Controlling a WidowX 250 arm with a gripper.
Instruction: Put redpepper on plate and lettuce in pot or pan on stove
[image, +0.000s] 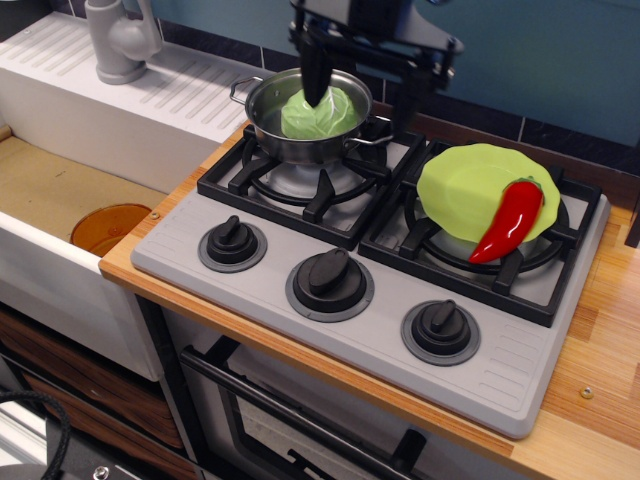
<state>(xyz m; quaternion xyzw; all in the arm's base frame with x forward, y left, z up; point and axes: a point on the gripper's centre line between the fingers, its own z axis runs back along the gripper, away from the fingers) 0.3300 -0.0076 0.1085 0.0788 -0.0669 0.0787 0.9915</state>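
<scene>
Looking across your workspace, you have the grey stove (300, 235) filling the middle of the wooden counter (610, 350), with black burner grates and three round black knobs along its front edge. To its left sits the white sink (60, 180) with a grey faucet (120, 40) at the back and an orange disc (110, 228) lying in the basin.

On the rear left burner stands your stainless-steel pot (290, 125), upright, its two loop handles pointing left and right. Inside it rests the lettuce (318, 115), pale green and veined, filling much of the pot.

On the right burner lies the lime-green plate (465, 180). The redpepper (508, 220) rests on the plate's right side, its long axis running from the green stem at upper right down to the tip at lower left, which overhangs the plate's front rim above the grate.

Your gripper (362, 75) hangs above the pot's right side with its fingers spread apart, holding nothing; one finger (314, 70) crosses in front of the lettuce.
</scene>
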